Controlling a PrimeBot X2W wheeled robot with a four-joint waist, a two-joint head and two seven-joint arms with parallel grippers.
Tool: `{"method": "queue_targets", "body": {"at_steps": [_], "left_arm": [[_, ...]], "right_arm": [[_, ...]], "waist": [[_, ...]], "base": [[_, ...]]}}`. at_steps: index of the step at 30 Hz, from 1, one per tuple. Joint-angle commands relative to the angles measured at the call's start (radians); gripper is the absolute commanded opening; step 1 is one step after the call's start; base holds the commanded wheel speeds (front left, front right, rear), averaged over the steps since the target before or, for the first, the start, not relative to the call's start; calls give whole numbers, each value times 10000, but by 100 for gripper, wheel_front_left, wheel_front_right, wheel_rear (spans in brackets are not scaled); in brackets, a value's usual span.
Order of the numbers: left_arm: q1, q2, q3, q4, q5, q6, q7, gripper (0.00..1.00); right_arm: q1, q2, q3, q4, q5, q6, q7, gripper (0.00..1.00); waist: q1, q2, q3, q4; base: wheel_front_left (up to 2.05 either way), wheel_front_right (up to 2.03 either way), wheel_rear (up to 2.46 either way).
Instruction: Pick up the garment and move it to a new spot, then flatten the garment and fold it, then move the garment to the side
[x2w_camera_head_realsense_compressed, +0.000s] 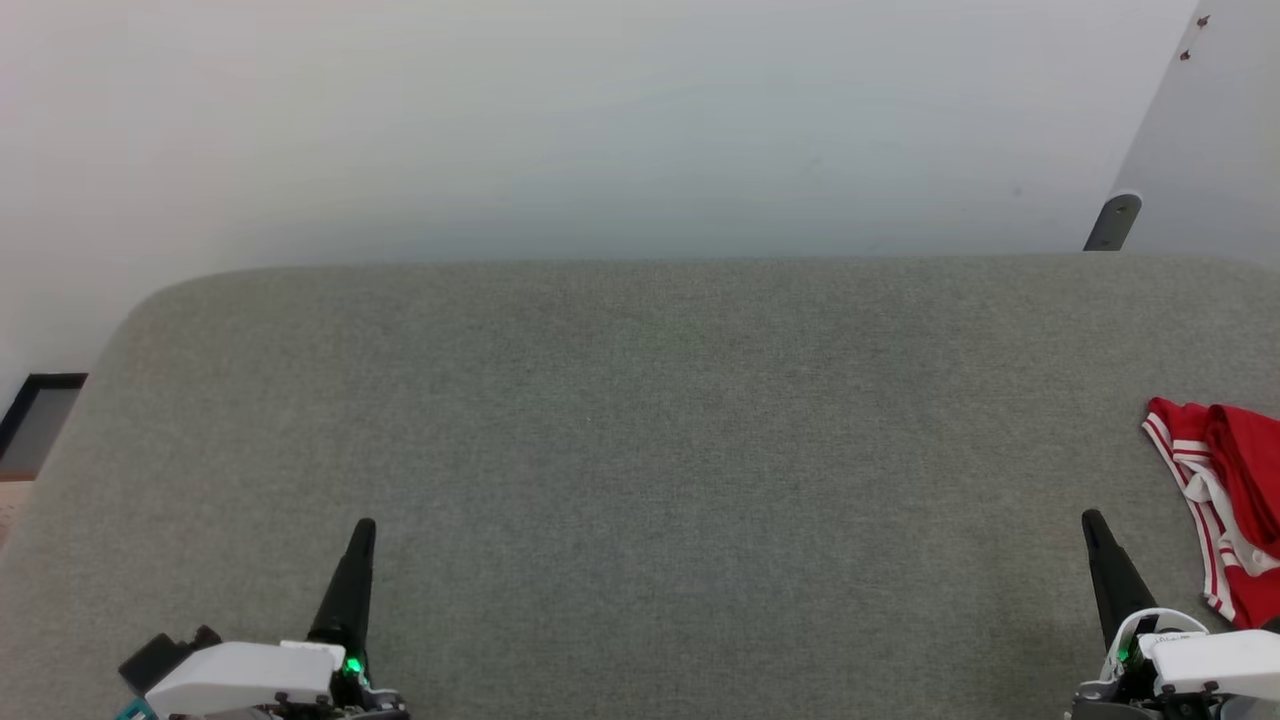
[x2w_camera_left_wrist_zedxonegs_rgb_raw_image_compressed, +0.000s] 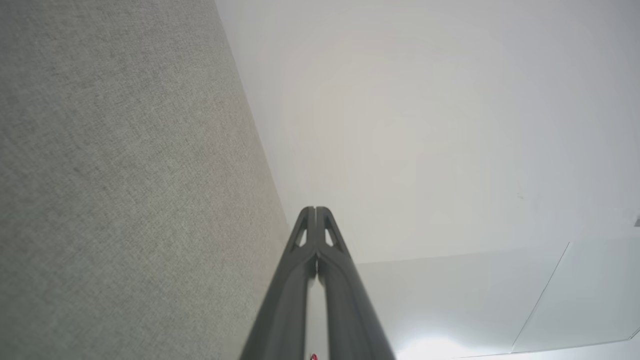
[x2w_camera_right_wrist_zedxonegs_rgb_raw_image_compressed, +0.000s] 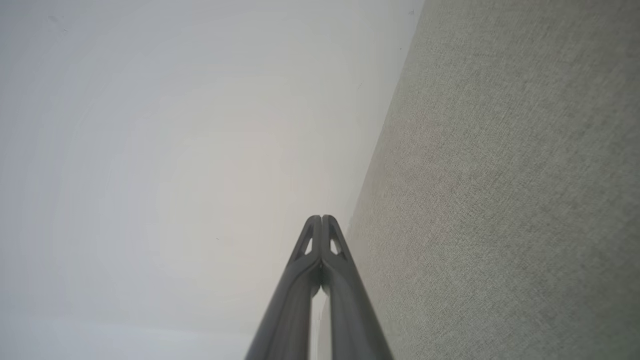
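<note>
A crumpled red cloth (x2w_camera_head_realsense_compressed: 1235, 480) with red-white striped trim lies at the right edge of the grey fabric surface (x2w_camera_head_realsense_compressed: 640, 450), cut off by the picture's border. No lettering shows on it, so I cannot tell whether it is the garment. My right gripper (x2w_camera_head_realsense_compressed: 1090, 518) is shut and empty, just left of the cloth and apart from it; its joined fingers show in the right wrist view (x2w_camera_right_wrist_zedxonegs_rgb_raw_image_compressed: 321, 217). At the lower left, my left gripper (x2w_camera_head_realsense_compressed: 365, 525) is also shut and empty, its tips pressed together (x2w_camera_left_wrist_zedxonegs_rgb_raw_image_compressed: 316, 209) above the surface.
A white wall (x2w_camera_head_realsense_compressed: 600, 120) rises behind the surface's far edge. A dark bracket (x2w_camera_head_realsense_compressed: 1112, 222) sits at the back right. A dark-framed panel (x2w_camera_head_realsense_compressed: 40, 410) shows past the rounded left corner. Bare fabric stretches between the two grippers.
</note>
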Motion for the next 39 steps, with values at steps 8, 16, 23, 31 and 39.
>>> {"method": "queue_targets", "body": {"at_steps": [8,16,23,31,39], "left_arm": [[-236,-90,109,-92,-596,-50,190,0],[-311,-169,179,-119,-1051,-53,320,0],[-374,-216,220,-136,-1346,-56,428,0],[-366,-210,219,-134,-1347,-56,426,0],[-365,-210,218,-134,-1347,-55,425,0]], "right_arm": [[-271,88,-82,-66,680,-6,193,0],[-369,154,-116,-70,1198,-5,345,0],[-418,200,-136,-69,1516,-5,427,0],[-387,195,-131,-60,1517,-5,424,0],[-387,195,-130,-60,1517,-5,424,0]], "waist": [[0,0,99,19],[0,0,193,37],[0,0,264,50],[0,0,264,50],[0,0,264,50]], "base": [[0,0,0],[0,0,0],[0,0,0],[0,0,0],[0,0,0]]}}
